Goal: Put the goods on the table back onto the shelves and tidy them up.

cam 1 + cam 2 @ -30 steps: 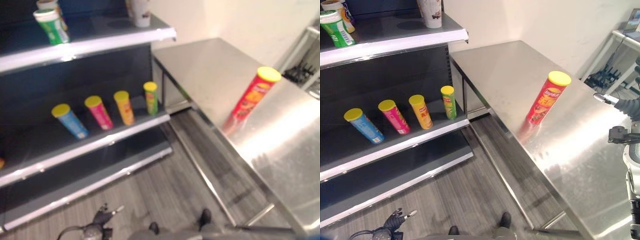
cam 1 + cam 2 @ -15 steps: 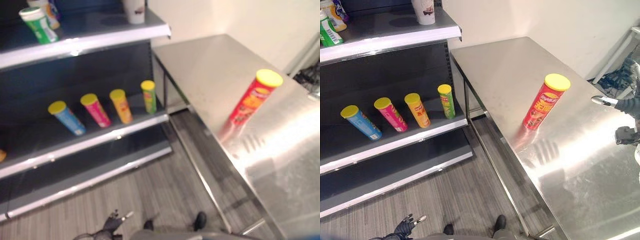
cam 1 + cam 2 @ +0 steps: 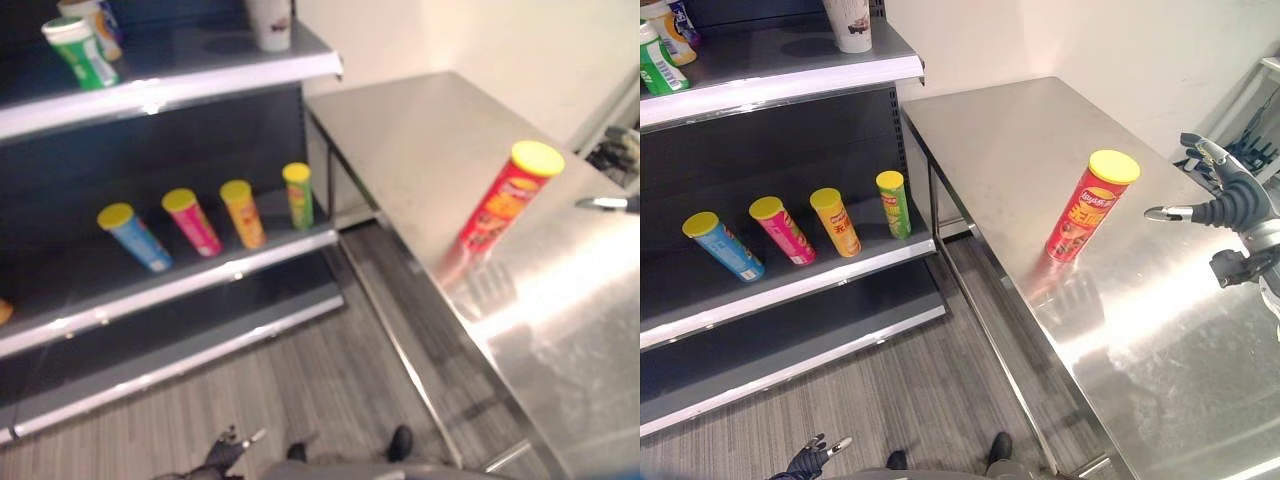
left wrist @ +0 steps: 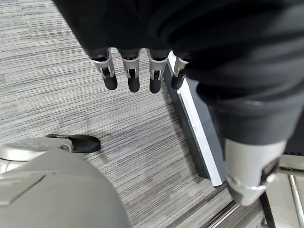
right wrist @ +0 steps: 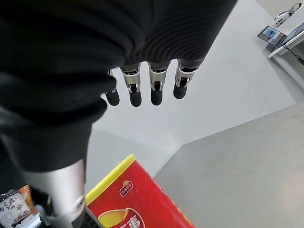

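A tall red chip can (image 3: 1086,204) with a yellow lid stands upright on the steel table (image 3: 1040,130). My right hand (image 3: 1228,205) hovers over the table just right of the can, open, fingers spread toward it without touching. In the right wrist view the red can (image 5: 137,199) shows below the straight fingers (image 5: 135,92). My left hand (image 3: 810,458) hangs low near the floor, open, its fingers (image 4: 133,78) straight above the grey floor. On the middle shelf (image 3: 790,290) stand several yellow-lidded cans: blue (image 3: 722,245), pink (image 3: 781,229), orange (image 3: 835,221) and green (image 3: 894,203).
The top shelf (image 3: 780,70) carries a white cup (image 3: 850,22) and a green bottle (image 3: 658,62) at its left. A lower shelf board (image 3: 790,375) sits near the floor. A metal rack (image 3: 1265,110) stands beyond the table's right end.
My right hand has come down and come in toward the red can, with its fingers still spread. The can and shelf goods have not moved.
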Tool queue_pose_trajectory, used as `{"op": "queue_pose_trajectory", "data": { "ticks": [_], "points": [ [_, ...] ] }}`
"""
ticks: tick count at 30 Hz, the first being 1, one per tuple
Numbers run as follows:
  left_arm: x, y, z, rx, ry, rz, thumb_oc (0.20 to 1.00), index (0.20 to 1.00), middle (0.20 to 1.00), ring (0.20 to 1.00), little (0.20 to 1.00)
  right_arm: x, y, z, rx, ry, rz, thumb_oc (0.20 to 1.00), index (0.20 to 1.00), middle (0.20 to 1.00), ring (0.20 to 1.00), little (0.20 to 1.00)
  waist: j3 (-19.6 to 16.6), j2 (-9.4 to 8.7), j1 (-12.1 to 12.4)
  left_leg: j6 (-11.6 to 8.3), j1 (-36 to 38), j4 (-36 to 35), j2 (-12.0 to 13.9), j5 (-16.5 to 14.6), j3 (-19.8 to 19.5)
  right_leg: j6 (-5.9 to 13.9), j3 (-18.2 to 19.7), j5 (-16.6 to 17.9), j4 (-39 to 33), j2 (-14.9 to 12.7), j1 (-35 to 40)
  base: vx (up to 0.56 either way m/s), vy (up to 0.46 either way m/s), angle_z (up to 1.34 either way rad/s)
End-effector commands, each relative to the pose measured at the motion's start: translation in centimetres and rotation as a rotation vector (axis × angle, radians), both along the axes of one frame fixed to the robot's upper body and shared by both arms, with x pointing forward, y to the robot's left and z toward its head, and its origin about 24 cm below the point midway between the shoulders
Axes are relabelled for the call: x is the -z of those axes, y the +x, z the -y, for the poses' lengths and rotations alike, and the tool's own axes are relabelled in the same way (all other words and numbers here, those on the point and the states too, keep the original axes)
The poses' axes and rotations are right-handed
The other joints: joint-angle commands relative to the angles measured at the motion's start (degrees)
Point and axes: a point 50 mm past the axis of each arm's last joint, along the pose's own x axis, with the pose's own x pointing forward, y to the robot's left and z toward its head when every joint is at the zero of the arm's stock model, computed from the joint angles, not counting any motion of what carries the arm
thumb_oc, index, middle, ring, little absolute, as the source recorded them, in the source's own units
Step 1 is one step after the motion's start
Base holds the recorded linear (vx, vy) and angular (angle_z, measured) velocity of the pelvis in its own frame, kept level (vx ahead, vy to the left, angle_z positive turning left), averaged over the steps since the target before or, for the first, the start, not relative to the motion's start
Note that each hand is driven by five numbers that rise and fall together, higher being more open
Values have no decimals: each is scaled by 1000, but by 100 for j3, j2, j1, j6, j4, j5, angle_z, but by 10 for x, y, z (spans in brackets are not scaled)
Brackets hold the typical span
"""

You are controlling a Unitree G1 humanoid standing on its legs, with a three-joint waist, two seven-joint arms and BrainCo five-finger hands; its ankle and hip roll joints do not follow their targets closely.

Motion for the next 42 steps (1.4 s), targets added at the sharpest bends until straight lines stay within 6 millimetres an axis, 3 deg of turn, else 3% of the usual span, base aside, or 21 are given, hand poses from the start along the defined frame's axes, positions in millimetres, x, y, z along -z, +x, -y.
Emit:
{"op": "queue_pose_trajectory", "data": {
  "ticks": [1, 17, 32, 42],
  "points": [
    [-6, 15, -14, 41, 58, 35, 1000, 1000, 1000, 1000, 1000, -22, 10, -6, -8, -75, 48, 1000, 1000, 1000, 1000, 1000, -161, -328, 253, -389, -195, -3, 219, -97, 389, 386, -236, -626, 19, -234, 603, 11, -20, 4],
    [1, -2, -21, 8, 84, -70, 1000, 1000, 1000, 1000, 1000, -19, 28, -12, -29, -108, -43, 1000, 1000, 1000, 1000, 1000, -206, -398, 371, -456, -300, -3, 198, -47, 221, 373, -497, -677, 19, -275, 704, 10, -10, 9],
    [0, -2, -28, -11, 104, -86, 1000, 1000, 1000, 1000, 1000, -13, 39, -18, -43, -130, -126, 1000, 1000, 1000, 1000, 1000, -242, -487, 397, -468, -295, -3, 202, -54, 222, 378, -516, -674, 19, -284, 719, 0, 0, 0],
    [0, -2, -31, -9, 107, -95, 1000, 1000, 1000, 1000, 1000, -9, 52, -9, 21, -178, -231, 1000, 1000, 1000, 1000, 1000, -223, -564, 453, -495, -300, -3, 230, -43, 219, 356, -531, -681, 19, -257, 718, 0, 0, 0]
  ]
}}
